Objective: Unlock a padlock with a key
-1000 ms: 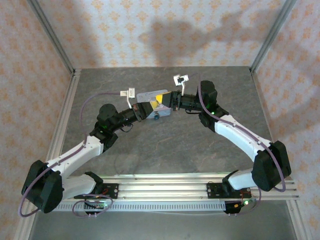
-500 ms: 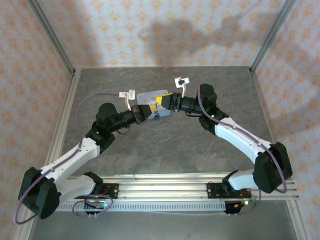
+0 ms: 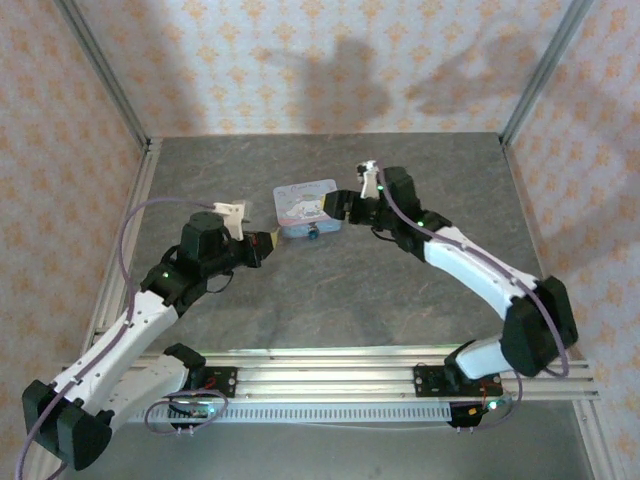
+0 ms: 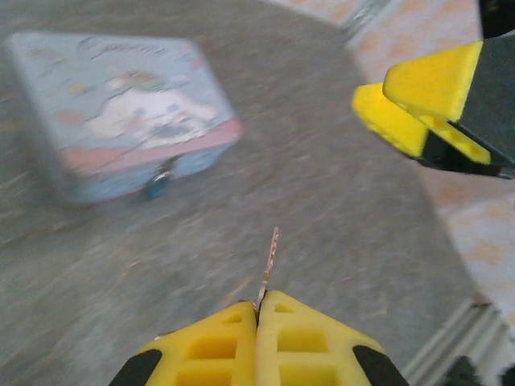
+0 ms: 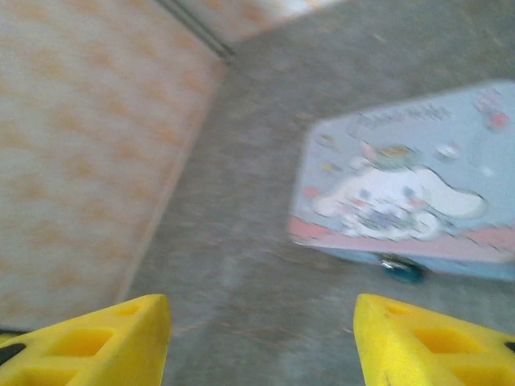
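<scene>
Fingers of the left gripper (image 4: 259,310) were pressed flat together on the head of a thin brass-brown metal key (image 4: 270,253). Its blade stuck straight out ahead of the yellow tips, over the grey stone-patterned bench (image 4: 346,241), a hold that suited aiming the blade at a keyhole. Fingers of the right gripper (image 5: 261,338) stood well apart with nothing between them, well above the height of a light-blue rectangular tin with a cartoon dog on its lid (image 5: 402,177). A tiny dark bluish padlock (image 5: 402,269) hung at the middle of the tin's front wall, facing the arms' side of the bench, so it could be reached from the front. In the overhead view the left gripper sat near the tin's left front corner, apart from the padlock. I judged that the key was not yet in the lock: the blade needed lining up with the keyhole, which was too small and blurred to see, and the 2 spread right fingers were too high to steady the tin
</scene>
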Available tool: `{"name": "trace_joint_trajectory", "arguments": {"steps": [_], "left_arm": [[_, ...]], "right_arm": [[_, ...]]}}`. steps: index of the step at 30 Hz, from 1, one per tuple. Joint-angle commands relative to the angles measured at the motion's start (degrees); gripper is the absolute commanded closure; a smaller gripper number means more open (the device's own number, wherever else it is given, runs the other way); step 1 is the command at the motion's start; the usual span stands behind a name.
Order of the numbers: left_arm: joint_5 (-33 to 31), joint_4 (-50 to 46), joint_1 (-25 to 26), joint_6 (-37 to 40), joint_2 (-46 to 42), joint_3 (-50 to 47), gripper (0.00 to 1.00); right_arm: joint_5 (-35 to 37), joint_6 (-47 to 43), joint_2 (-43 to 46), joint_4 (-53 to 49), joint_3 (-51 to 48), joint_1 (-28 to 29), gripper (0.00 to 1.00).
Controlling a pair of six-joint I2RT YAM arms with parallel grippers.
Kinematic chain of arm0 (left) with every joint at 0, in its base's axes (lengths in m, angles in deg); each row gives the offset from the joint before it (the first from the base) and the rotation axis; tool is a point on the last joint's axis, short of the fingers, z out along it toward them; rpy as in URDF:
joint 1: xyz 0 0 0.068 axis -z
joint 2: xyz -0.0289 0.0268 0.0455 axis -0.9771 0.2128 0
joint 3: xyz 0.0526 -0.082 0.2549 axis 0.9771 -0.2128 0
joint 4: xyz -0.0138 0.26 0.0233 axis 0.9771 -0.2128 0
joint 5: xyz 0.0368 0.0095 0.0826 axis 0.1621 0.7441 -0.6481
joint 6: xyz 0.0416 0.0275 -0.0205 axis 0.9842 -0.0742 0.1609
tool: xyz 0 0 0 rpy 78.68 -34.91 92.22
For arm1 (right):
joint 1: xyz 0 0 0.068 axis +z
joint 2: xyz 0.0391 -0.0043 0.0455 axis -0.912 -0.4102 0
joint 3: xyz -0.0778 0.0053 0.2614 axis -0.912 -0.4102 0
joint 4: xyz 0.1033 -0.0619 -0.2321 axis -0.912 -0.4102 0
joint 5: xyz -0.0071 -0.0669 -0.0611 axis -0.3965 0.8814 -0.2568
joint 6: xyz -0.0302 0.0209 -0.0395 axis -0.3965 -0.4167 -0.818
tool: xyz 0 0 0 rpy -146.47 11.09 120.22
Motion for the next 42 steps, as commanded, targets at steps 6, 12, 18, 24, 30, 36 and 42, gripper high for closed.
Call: {"name": "trace_joint_trajectory", "arguments": {"steps": [6,12,18,24,30,36,42], "left_arm": [[-4.75,-4.96,-3.32,1.8,4.15,-1.25,1.0],[-0.61,-0.7,-7.85,1.39,7.24,-1.95,1.0],[7.08,5.26,-13.26,-0.5,13.55,-2.16,1.0],[9.38,7.93,-15.23,-0.52,18.23,-1.35,1.0],[10.37,9.97,-15.97,-0.79,20.98,-1.74,1.0],[11.04,10.33,-16.21,-0.88,22.24,-1.95,1.0],[10.88,10.18,-16.34,-0.79,21.98,-2.65,1.0]], "right_arm": [[16.82,-3.48,-15.17,-11.93,7.13,6.98,0.38],[19.12,-5.79,-22.03,-6.42,8.55,8.8,0.4],[20.18,-6.44,-26.12,-1.31,8.93,8.8,0.41],[22.51,-7.46,-27.92,-1.23,9.75,8.93,0.44],[24.78,-7.86,-28.9,-1.91,10.74,9.4,0.44],[29.12,-8.35,-32.2,-6.75,15.74,11.13,0.45],[31.15,-7.99,-35.34,-10.93,20.54,12.2,0.47]]}}
